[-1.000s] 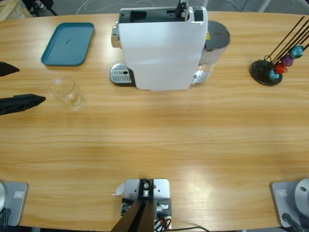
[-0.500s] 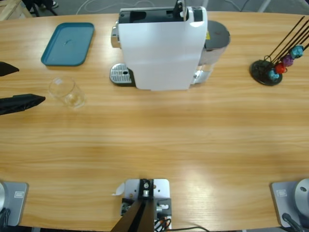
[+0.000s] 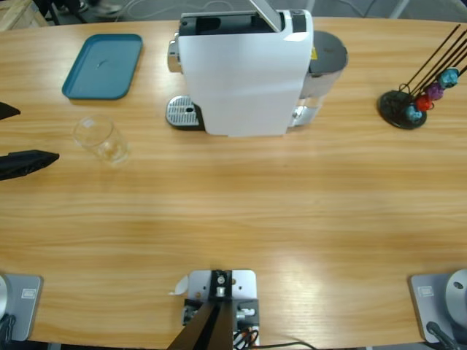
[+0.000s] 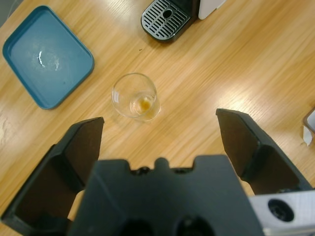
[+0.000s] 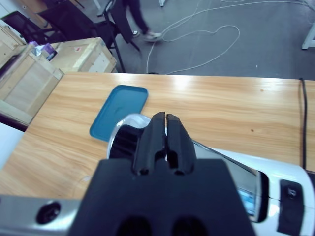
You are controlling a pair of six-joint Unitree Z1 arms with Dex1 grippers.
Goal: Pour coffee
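A clear glass (image 3: 102, 138) stands on the table left of the white coffee machine (image 3: 244, 73). A small spot of coffee (image 4: 143, 104) lies in the bottom of the glass (image 4: 135, 96). My left gripper (image 4: 160, 118) hovers open above and short of the glass, nothing between its jaws; in the high view the left gripper (image 3: 25, 135) shows at the left edge. My right gripper (image 5: 166, 118) is shut, hovering over the top of the machine (image 5: 246, 191). A silver lever (image 3: 266, 14) slants up from the machine's top.
A teal tray (image 3: 102, 65) lies behind the glass at the back left. The machine's drip grate (image 4: 166, 17) faces the glass. A black capsule stand (image 3: 408, 102) with coloured capsules sits at the right. A person's legs (image 5: 135, 19) show on the floor beyond the table.
My left gripper has drawn back a little toward the left edge. On top of the machine, the black gripper tip no longer shows and a silver lever now slants up.
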